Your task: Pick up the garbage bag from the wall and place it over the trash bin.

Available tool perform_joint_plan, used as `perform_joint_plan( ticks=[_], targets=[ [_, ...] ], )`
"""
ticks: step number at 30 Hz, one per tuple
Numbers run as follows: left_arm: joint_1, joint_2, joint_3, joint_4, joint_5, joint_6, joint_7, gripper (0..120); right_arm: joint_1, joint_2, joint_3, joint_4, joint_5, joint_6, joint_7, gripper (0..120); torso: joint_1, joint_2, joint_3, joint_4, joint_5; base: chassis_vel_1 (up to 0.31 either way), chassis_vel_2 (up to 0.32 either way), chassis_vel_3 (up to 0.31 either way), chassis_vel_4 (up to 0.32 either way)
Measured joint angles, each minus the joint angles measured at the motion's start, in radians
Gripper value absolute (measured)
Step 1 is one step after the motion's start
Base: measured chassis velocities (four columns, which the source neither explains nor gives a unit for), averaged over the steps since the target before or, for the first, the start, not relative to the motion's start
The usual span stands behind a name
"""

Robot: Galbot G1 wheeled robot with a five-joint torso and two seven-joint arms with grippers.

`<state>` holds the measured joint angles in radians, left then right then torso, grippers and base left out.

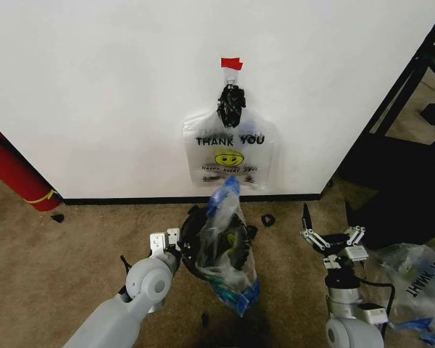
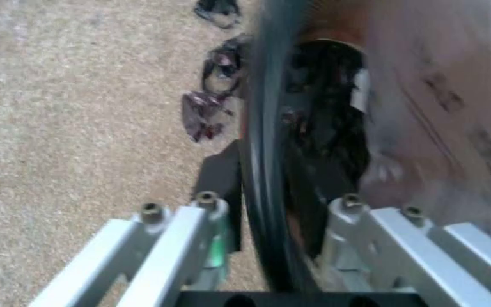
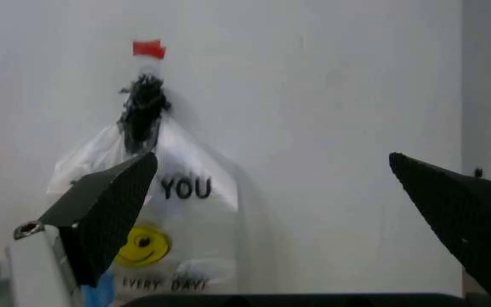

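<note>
Straddling the black rim of the trash bin [image 1: 190, 246], the left gripper [image 1: 165, 241] has its fingers slightly open on either side of it. A garbage bag [image 1: 228, 254] with blue patches stands in the bin on the carpet [image 1: 72, 246], while the right gripper [image 1: 332, 235] hovers wide open nearby. Behind, a THANK YOU bag [image 1: 230, 148] hangs on the wall [image 1: 94, 87].
</note>
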<state>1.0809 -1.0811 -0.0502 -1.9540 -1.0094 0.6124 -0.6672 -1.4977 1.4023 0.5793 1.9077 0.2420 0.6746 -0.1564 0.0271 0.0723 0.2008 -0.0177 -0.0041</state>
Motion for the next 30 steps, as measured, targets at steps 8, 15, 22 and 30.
perform_joint_plan(
  ticks=[8, 15, 22, 30],
  targets=[
    [-0.011, 0.045, 0.004, -0.064, 0.004, -0.033, 0.018, 55, 0.09, -0.082, -0.024, -0.106, -0.026, -0.032, 0.021, 100, 0.0, 0.0, 0.0, 0.0, 0.0002, 0.0, 0.0, 0.0, 0.0],
    [0.048, -0.011, -0.036, -0.118, 0.159, -0.077, 0.056, 81, 0.099, -0.043, -0.059, -0.117, -0.042, -0.037, 0.024, 100, 0.0, 0.0, 0.0, 0.0006, 0.0003, 0.0, 0.0, 0.0, 0.0],
    [0.165, -0.113, -0.055, -0.138, 0.519, -0.228, 0.197, 99, 0.091, -0.043, -0.047, -0.125, -0.032, -0.033, 0.024, 100, 0.0, 0.0, 0.0, 0.0006, 0.0003, 0.0, 0.0, 0.0, 0.0],
    [0.144, -0.094, -0.064, -0.139, 0.659, -0.355, 0.317, 100, 0.091, -0.051, -0.032, -0.12, -0.046, -0.036, 0.024, 100, 0.0, 0.0, 0.0, 0.0007, 0.0002, 0.0, 0.0, 0.0, 0.0]
  ],
)
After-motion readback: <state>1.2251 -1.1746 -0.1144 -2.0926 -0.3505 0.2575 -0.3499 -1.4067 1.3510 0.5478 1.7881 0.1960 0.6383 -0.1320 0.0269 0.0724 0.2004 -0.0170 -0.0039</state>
